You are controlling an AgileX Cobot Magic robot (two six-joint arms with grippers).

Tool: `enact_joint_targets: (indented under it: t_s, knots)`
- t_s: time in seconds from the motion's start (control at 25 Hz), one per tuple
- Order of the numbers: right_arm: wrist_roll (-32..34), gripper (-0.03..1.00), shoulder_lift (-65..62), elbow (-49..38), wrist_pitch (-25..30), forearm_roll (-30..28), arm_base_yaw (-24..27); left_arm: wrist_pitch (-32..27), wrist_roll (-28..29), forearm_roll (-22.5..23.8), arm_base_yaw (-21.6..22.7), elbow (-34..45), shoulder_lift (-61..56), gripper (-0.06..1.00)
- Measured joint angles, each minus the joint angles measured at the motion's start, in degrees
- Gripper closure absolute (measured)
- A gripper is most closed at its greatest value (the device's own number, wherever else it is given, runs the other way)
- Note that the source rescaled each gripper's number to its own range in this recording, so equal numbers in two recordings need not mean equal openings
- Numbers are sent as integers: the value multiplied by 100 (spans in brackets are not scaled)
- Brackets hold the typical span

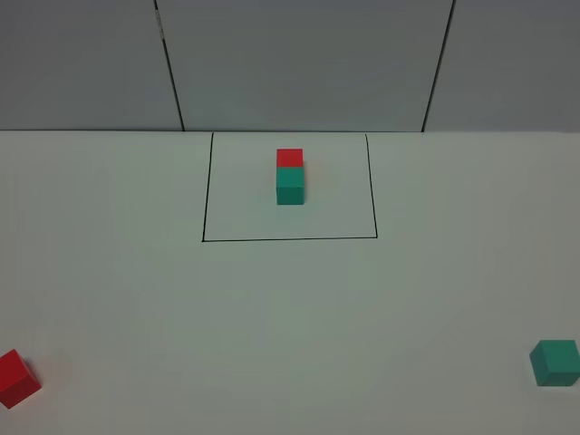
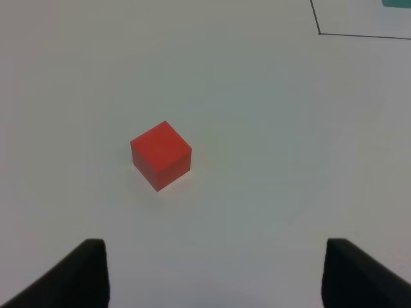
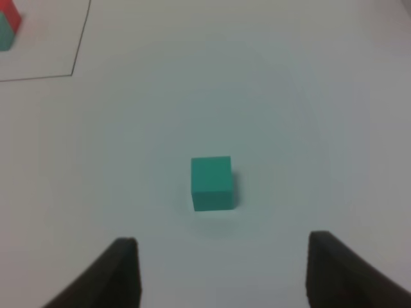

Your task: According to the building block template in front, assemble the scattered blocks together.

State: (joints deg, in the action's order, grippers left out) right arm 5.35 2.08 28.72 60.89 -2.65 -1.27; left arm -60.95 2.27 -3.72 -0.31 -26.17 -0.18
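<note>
Template (image 1: 290, 177): a red cube touching a teal one inside the black outline (image 1: 203, 186), far centre of the table (image 1: 290, 317); whether red lies behind teal or on it is unclear from this angle. The loose red block (image 1: 16, 378) sits near-left and the teal block (image 1: 555, 362) near-right, well apart. Left gripper (image 2: 215, 256) and right gripper (image 3: 221, 247) are both spread wide and empty, each facing its block without touching it. Nothing is joined; grasping, bringing together and aligning all appear to remain.
</note>
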Motion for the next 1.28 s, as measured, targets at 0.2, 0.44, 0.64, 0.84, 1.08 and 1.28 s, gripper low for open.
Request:
enact_joint_targets:
  t_s: [0.2,0.44,0.64,0.84,1.08,1.28]
  knots:
    - [0,58,0,0,0,0,0,0,0,0,0,0,0,42]
    - [0,58,0,0,0,0,0,0,0,0,0,0,0,42]
    - [0,58,0,0,0,0,0,0,0,0,0,0,0,42]
    - [0,58,0,0,0,0,0,0,0,0,0,0,0,42]
    - [0,58,0,0,0,0,0,0,0,0,0,0,0,42]
    - [0,58,0,0,0,0,0,0,0,0,0,0,0,42]
